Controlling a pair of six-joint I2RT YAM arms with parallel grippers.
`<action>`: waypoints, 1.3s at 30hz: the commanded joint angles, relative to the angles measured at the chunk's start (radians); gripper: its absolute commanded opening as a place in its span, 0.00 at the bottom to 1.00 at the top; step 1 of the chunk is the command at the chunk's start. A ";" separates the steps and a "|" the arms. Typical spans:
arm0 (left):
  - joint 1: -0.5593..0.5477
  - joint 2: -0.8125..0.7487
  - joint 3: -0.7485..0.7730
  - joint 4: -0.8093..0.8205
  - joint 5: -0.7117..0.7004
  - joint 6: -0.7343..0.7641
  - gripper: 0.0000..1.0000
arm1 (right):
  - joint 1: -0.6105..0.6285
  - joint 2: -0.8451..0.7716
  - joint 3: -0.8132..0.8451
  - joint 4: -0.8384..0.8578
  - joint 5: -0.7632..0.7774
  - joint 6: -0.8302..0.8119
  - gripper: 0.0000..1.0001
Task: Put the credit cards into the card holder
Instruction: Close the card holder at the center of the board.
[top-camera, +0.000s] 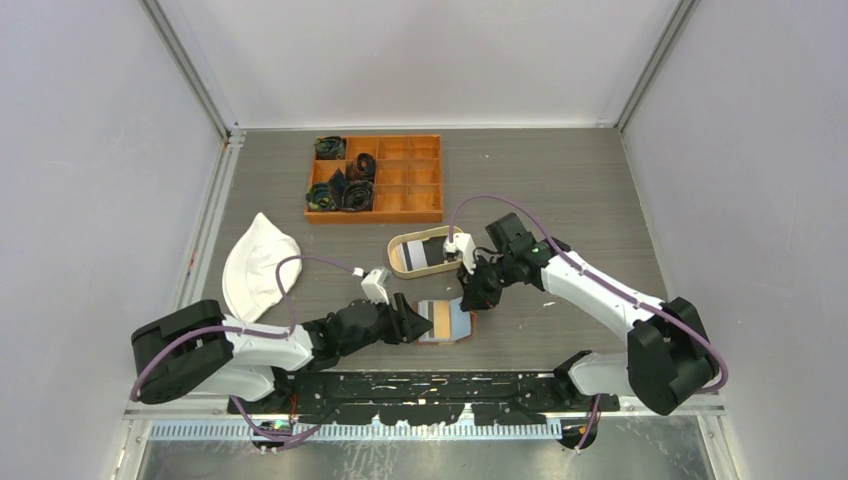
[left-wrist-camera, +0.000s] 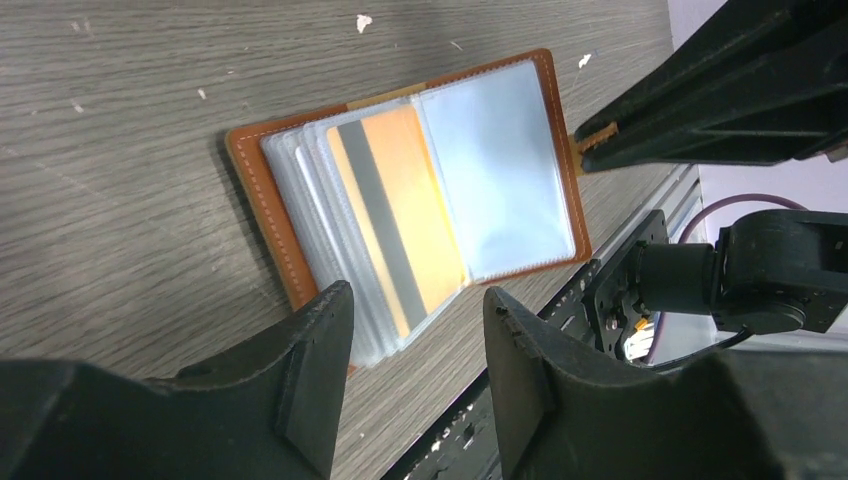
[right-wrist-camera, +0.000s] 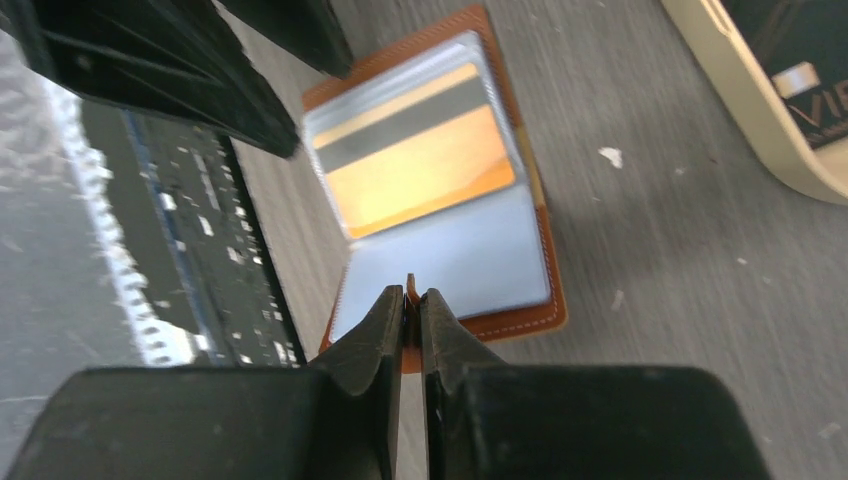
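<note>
Right fingers (right-wrist-camera: 385, 325) clamp only the snap tab (left-wrist-camera: 597, 133) of the brown leather card holder (left-wrist-camera: 262, 205); a slip would flop it shut beside the open left fingers (left-wrist-camera: 320, 345).

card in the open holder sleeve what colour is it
Orange card with a grey stripe; left wrist view shows it best.
</note>
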 joint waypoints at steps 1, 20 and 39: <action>0.004 0.034 0.067 0.056 0.006 0.041 0.51 | 0.000 0.032 0.060 0.058 -0.171 0.136 0.04; 0.002 -0.273 0.031 -0.425 -0.179 0.096 0.56 | -0.013 0.076 0.081 0.143 -0.237 0.190 0.05; 0.001 -0.667 0.022 -0.918 -0.229 0.001 0.40 | 0.277 0.589 0.480 0.141 -0.074 0.371 0.26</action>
